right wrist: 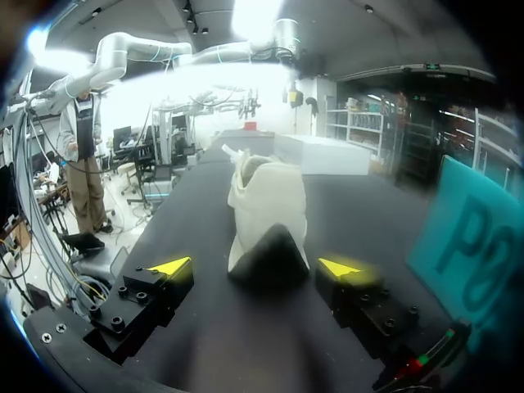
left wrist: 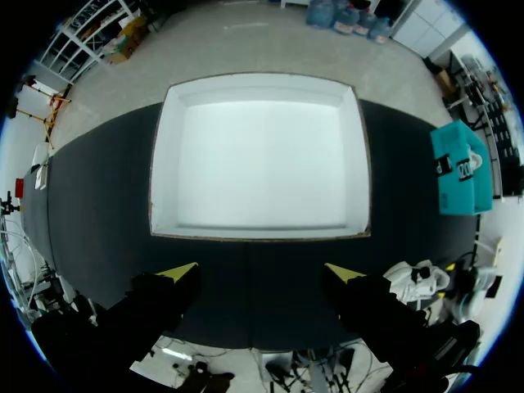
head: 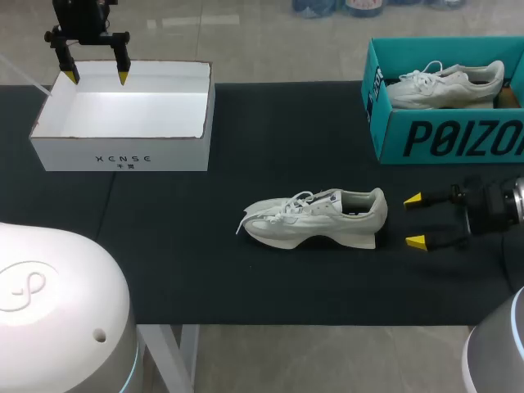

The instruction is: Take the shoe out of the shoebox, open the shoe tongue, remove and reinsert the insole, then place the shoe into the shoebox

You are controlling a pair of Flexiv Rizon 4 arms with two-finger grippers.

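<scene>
1. Jaws: the left gripper [head: 97, 77] stands wide open, with nothing between its fingers. It hangs fingers-down at the upper left of the head view, over the white shoebox [head: 123, 151] and clear of it.
2. In the left wrist view the same gripper [left wrist: 262, 271] shows both yellow tips well apart, with the white shoebox [left wrist: 161, 164] ahead of them, seen from above.
3. Jaws: the right gripper [head: 414, 219] is also spread open and holds nothing. It lies level at the right of the head view, mid height, with its tips pointing toward the frame's left.
4. The table [head: 164, 246], covered by a black mat, runs across the head view from left to right.
5. The white shoebox sits lidless on the mat at the upper left, its pale inside brightly lit.
6. A teal shoebox [head: 458, 139] sits at the upper right with its open top facing up. It also shows off to one side in both wrist views [left wrist: 458, 172] [right wrist: 467, 237].
7. Task item: the shoe [head: 315, 219], a pale sneaker, stands on its sole on the mat at centre frame, outside both boxes. Its toe points to the frame's left and its heel to the right, laces up.
8. The shoe's heel is just beside the right gripper's tips, with a small gap between them in the head view. In the right wrist view the heel of the shoe [right wrist: 266, 205] stands straight ahead of that gripper [right wrist: 254, 267], in line with the space between the fingers and untouched.
9. A second shoe [head: 446, 84], also pale, lies inside the teal shoebox.
</scene>
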